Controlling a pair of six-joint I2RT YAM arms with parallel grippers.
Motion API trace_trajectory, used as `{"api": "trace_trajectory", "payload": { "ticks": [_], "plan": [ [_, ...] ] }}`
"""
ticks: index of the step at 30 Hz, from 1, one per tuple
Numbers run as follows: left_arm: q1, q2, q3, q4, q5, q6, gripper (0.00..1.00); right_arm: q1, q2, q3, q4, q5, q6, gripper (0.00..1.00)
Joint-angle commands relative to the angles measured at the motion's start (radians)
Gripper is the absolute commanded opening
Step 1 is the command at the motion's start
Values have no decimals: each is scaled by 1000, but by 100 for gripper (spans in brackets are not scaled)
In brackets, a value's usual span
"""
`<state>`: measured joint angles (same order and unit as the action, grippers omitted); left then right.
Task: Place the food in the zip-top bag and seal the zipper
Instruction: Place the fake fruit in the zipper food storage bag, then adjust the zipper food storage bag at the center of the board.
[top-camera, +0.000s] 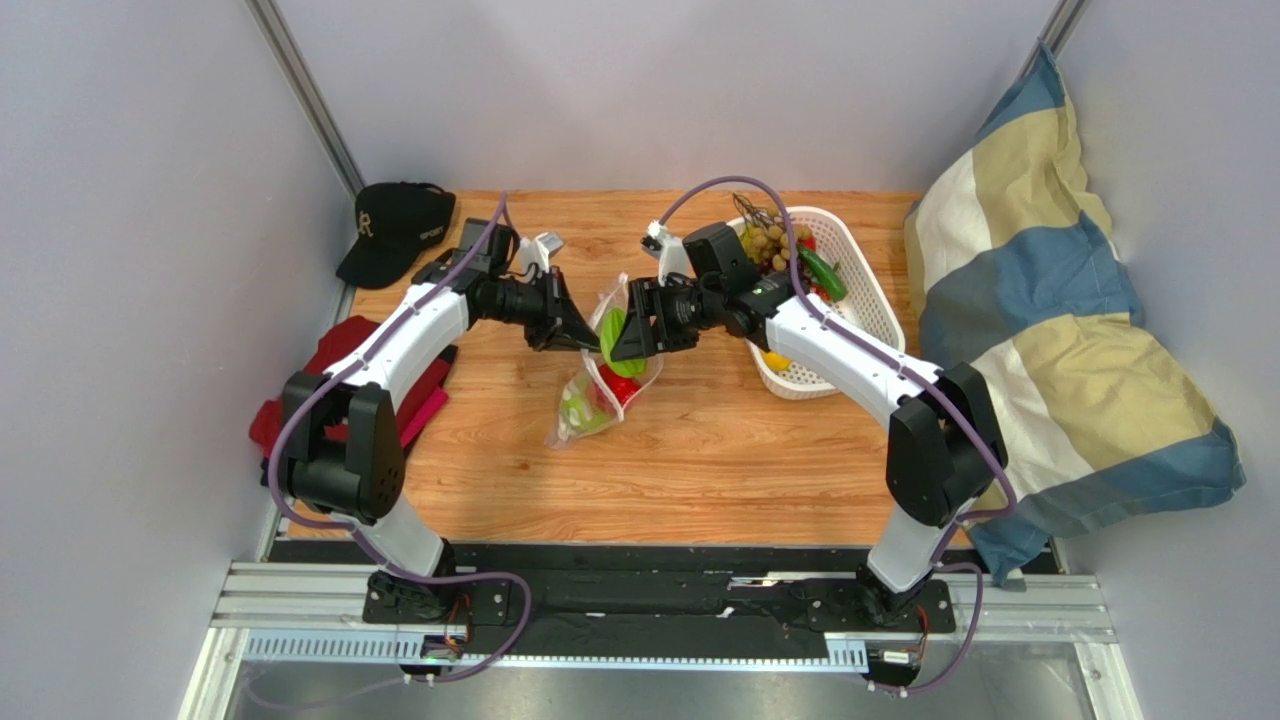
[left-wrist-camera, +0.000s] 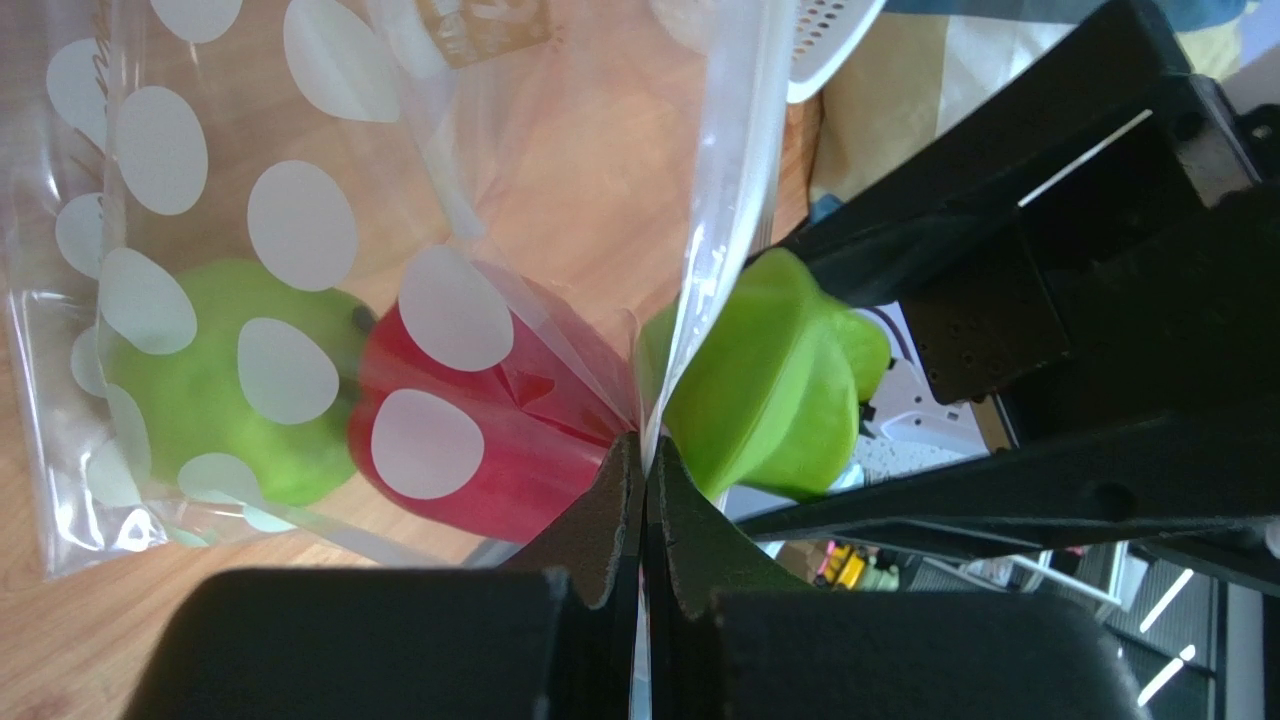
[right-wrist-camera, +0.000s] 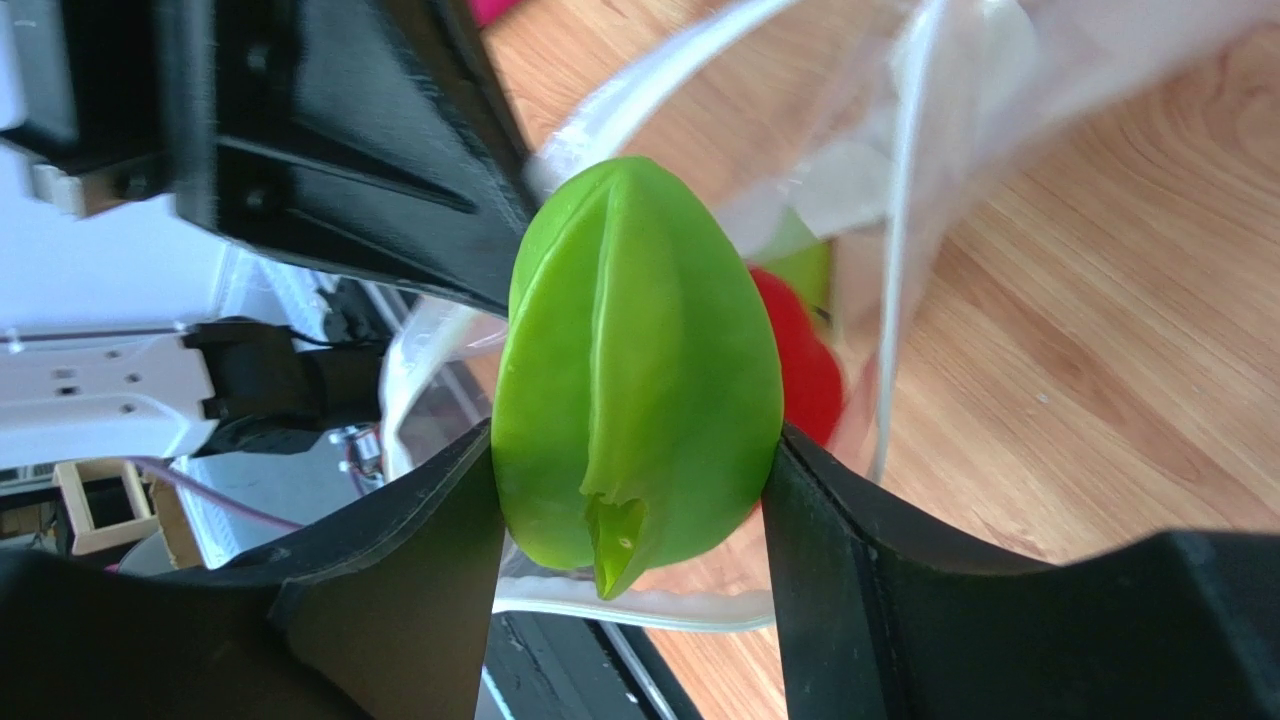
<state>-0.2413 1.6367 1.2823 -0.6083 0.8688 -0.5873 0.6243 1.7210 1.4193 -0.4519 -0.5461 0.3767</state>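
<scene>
A: Left claw, what state?
B: Clenched. It pinches one lip of the zip-top bag and holds that side up so the mouth gapes toward the other arm.
A: Right claw?
B: Grasping a green ribbed fruit across its middle, one finger on each flank. The fruit hangs right at the bag mouth, just beside the left claw.
A: Where's the bag?
B: Mid-bench, between the two arms. Its closed end lies on the wood and its mouth end is lifted.
A: Anything inside?
B: A red pepper and a green piece, both down at the closed end.
A: Rest of the food?
B: In the white basket on the right: the grape bunch, a green vegetable and a lemon low in the near end.
A: Zipper?
B: Looks like the thick clear band along the mouth. It's unsealed.
A: Room to move?
B: Tight. Only one lip is held, so the other sags and the opening looks barely wider than the fruit. The two claws nearly touch, so the fruit probably has to go in along the bag's length. There's bare wood on the near side, and the basket rim sits close behind the right wrist.
A: Risk?
B: The fruit catches the loose lip and shoves the bag instead of entering.
</scene>
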Motion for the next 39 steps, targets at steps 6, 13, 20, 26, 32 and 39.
{"api": "trace_trajectory", "payload": {
  "ticks": [6,13,20,26,32,39],
  "plan": [
    [2,-57,-9,12,38,7,0,49,3,81,-100,236,-102,75],
    [4,-57,-9,4,47,17,0,40,-84,136,-168,111,-165,91],
    [4,-67,-8,1,58,21,0,-23,-150,14,-194,132,-188,77],
    [5,-74,-14,-4,82,32,0,-25,-86,-33,-160,132,-196,67],
    [7,-87,-18,-21,87,49,0,-46,-2,-10,-123,101,-177,49],
    [14,-98,-26,-19,84,53,0,-46,20,9,-116,-23,-153,19]
  ]
}}
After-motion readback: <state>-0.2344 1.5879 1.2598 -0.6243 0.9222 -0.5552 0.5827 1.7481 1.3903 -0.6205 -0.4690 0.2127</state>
